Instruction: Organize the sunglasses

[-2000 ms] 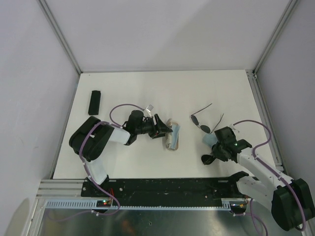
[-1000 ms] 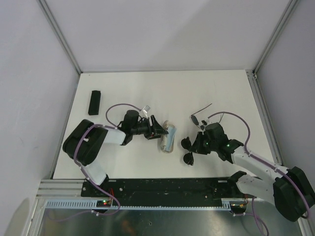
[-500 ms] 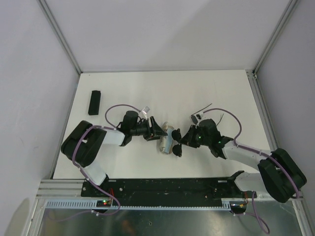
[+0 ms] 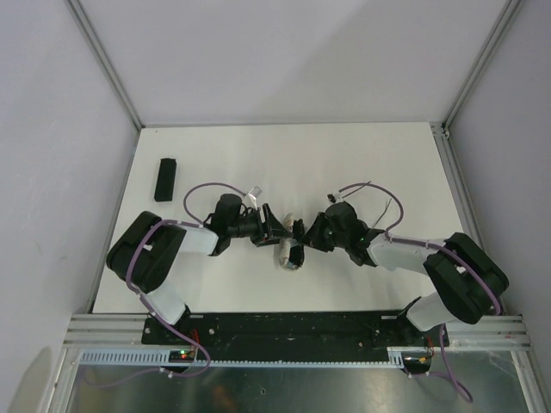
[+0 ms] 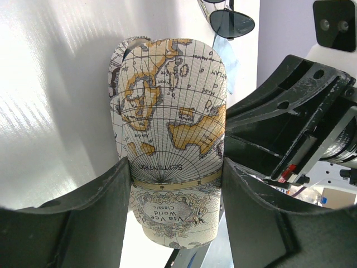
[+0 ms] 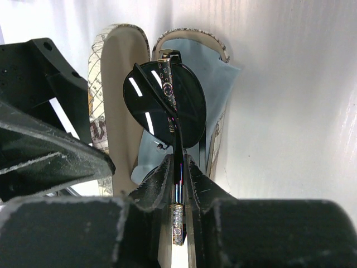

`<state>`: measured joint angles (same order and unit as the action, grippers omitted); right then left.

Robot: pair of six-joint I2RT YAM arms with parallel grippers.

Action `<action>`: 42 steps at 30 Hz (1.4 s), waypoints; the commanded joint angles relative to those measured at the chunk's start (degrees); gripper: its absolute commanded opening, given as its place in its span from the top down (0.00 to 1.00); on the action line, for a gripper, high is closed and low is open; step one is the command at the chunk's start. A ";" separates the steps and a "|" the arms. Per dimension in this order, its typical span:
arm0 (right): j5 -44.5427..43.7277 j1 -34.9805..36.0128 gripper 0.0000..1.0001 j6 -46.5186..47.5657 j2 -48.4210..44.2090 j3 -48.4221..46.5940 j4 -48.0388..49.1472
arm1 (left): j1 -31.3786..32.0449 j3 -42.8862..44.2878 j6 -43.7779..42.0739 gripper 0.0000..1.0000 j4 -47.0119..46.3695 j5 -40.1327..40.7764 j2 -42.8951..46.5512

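The chunky black-framed sunglasses (image 6: 165,100) hang folded, lenses down, in my right gripper (image 6: 179,166), which is shut on one temple arm. They hover at the mouth of the open beige map-patterned case (image 6: 124,84), over its blue cloth (image 6: 220,78). My left gripper (image 5: 175,166) is shut on that case (image 5: 167,100), one finger on each side of its near end. From above, the two grippers (image 4: 277,228) (image 4: 304,236) meet over the case (image 4: 289,254). The thin wire-framed sunglasses (image 5: 231,22) lie beyond the case, mostly hidden under my right arm in the top view.
A black oblong case (image 4: 165,178) lies at the far left of the white table (image 4: 284,159). My right arm (image 4: 405,254) stretches low across the right half. Metal posts and walls border the table on three sides.
My right arm has swung left from the table's right side, carrying the black sunglasses to the open case. My left gripper has kept its hold on the case.
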<state>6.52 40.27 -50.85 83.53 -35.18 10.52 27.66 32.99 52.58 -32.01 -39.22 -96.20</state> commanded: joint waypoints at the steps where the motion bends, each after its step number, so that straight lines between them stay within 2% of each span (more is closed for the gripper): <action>1: -2.34 1.03 0.92 -2.39 2.51 -2.78 3.72 | 0.10 -0.09 0.39 0.61 -1.74 -0.29 2.51; 15: -6.27 2.60 0.91 -5.11 7.02 -3.30 5.19 | 0.68 -0.39 0.95 0.62 -1.74 1.90 2.86; 17: -6.46 2.68 0.86 -5.09 7.20 -3.31 4.48 | 0.72 -0.39 0.84 0.62 -1.72 2.07 2.84; 18: -6.49 2.74 0.78 -4.89 7.19 -3.27 4.10 | 0.72 -0.39 0.76 0.62 -1.69 2.10 2.72; 21: -7.71 2.77 0.64 -4.26 6.60 -3.29 3.44 | 0.77 -0.30 0.57 0.63 -1.66 2.13 1.99; 27: -7.91 2.56 0.48 -2.46 2.55 -3.32 2.23 | 0.84 -0.08 -0.22 0.63 -1.60 2.76 0.44; 35: -7.83 1.08 0.37 -0.65 -3.56 -3.24 -2.59 | 0.92 1.47 -3.50 0.65 3.07 5.07 -1.32; 42: -11.11 -0.74 0.37 0.49 -8.49 -2.43 -9.25 | 2.32 8.56 -12.58 0.65 21.09 14.27 -0.38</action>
<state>-1.28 40.49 -51.86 78.35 -36.88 5.17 28.95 37.06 49.23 -24.21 -34.61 -96.49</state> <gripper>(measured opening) 0.632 0.634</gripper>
